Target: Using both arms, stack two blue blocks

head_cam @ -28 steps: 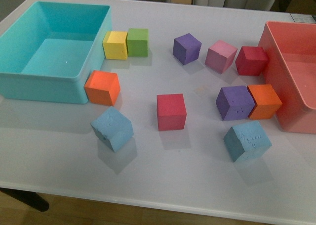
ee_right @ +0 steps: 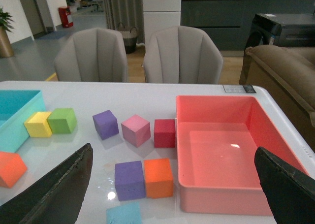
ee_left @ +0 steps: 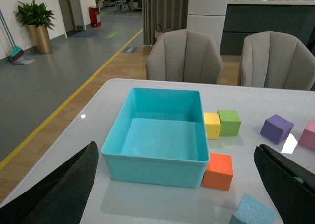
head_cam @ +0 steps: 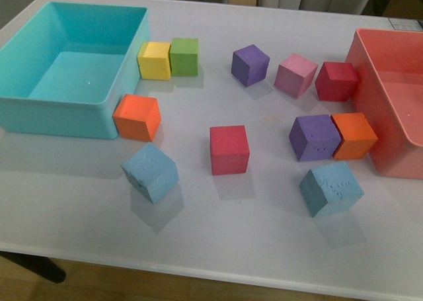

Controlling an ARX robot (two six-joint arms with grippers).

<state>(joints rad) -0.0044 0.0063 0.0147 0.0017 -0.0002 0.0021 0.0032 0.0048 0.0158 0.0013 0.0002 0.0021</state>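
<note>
i log: left blue block (head_cam: 150, 172), right blue block (head_cam: 331, 189), well apart on table (head_cam: 264, 248); left claw (ee_left: 175, 147) wide, right claw (ee_right: 173, 149) wide.

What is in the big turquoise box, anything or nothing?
Empty. The turquoise box shows only bare floor in both front and left wrist views; the yellow cube sits outside its wall.

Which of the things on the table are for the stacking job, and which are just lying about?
For the job: left blue block; right blue block.

Lying about: turquoise bin; coral bin; yellow cube; green cube; left orange cube; right orange cube; far purple cube; near purple cube; pink cube; centre red cube; far red cube.
</note>
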